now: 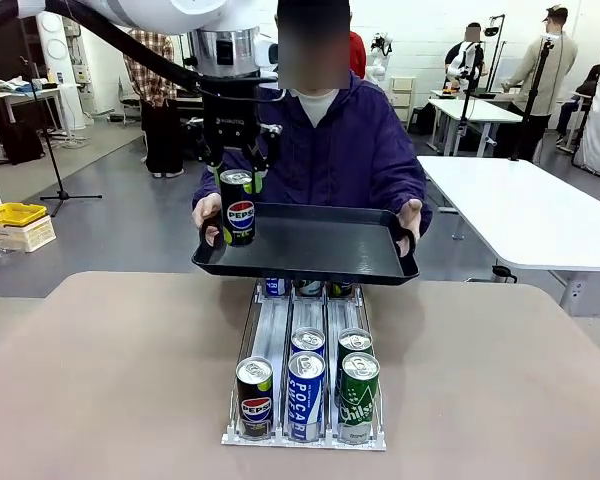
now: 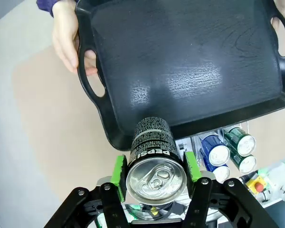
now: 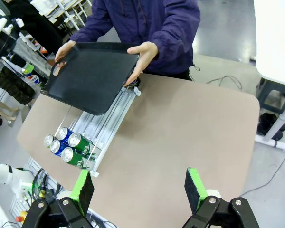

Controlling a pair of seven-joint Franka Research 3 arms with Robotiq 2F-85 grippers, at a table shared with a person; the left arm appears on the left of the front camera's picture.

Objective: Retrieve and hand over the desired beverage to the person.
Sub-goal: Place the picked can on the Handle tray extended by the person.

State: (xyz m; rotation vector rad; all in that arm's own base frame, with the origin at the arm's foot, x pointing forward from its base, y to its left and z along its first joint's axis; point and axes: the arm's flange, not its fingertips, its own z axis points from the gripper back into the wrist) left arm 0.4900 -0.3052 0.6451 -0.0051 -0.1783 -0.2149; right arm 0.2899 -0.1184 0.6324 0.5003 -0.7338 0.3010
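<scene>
A black Pepsi can (image 1: 238, 208) stands upright between the green pads of my left gripper (image 1: 237, 180), which is shut on it. The can hangs over the left end of a black tray (image 1: 320, 245); whether it touches the tray floor I cannot tell. The person (image 1: 330, 150), in a purple jacket, holds the tray by both handles above the table's far edge. In the left wrist view the Pepsi can (image 2: 154, 156) sits in my left gripper (image 2: 155, 167) over the near rim of the tray (image 2: 180, 61), with a hand (image 2: 69, 38) on a handle. My right gripper (image 3: 138, 190) is open, high above the table.
A white can rack (image 1: 305, 438) sits mid-table, holding a Pepsi can (image 1: 255, 398), blue cans (image 1: 306, 392) and green cans (image 1: 359, 395) at its front. The tan tabletop (image 1: 500, 380) spreads bare on both sides. A white table (image 1: 530, 205) stands to the far right.
</scene>
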